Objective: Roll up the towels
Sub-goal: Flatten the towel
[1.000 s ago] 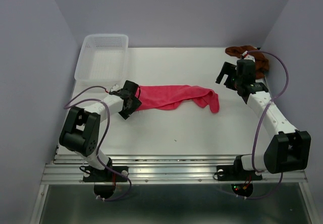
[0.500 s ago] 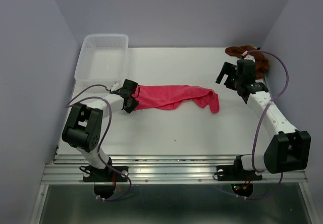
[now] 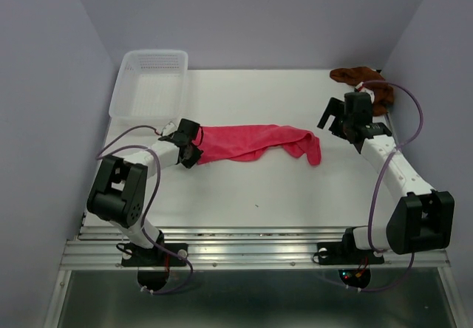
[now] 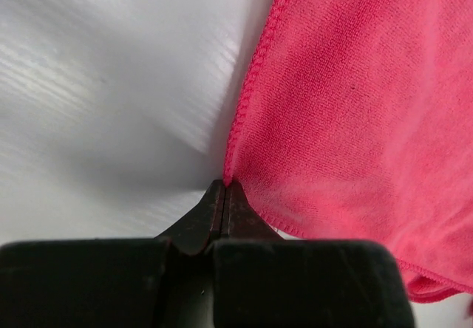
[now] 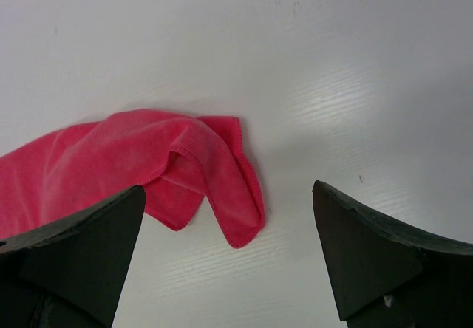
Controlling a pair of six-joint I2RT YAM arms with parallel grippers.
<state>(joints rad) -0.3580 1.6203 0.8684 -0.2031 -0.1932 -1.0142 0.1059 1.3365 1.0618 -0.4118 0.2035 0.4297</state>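
Inspector: Grip, left side?

Operator: Left gripper point(image 4: 224, 195) is pressed fully together. Its tips pinch the hemmed corner of the pink towel point(image 4: 347, 106). Nothing else is held.

Inspector: Lie of the cloth from there?

Operator: It runs away from those fingers toward the right arm, long axis across the table point(image 3: 259, 188). It is flat near the pinch, bunched and folded over at the far end.

Inspector: Right side?

Operator: Right gripper point(image 5: 228, 195) is spread wide and holds nothing. It hangs near that folded end without touching it, and is the nearer arm for that end.

Inspector: Room?

Operator: Bare table lies toward the arm bases. The basket point(image 3: 150, 52) sits behind the left gripper, apart from the cloth. The brown towel point(image 3: 353, 74) lies crumpled in the far right corner, behind the right arm, untouched. In my judgement a roll would run along the long axis, so the folded end needs flattening first.
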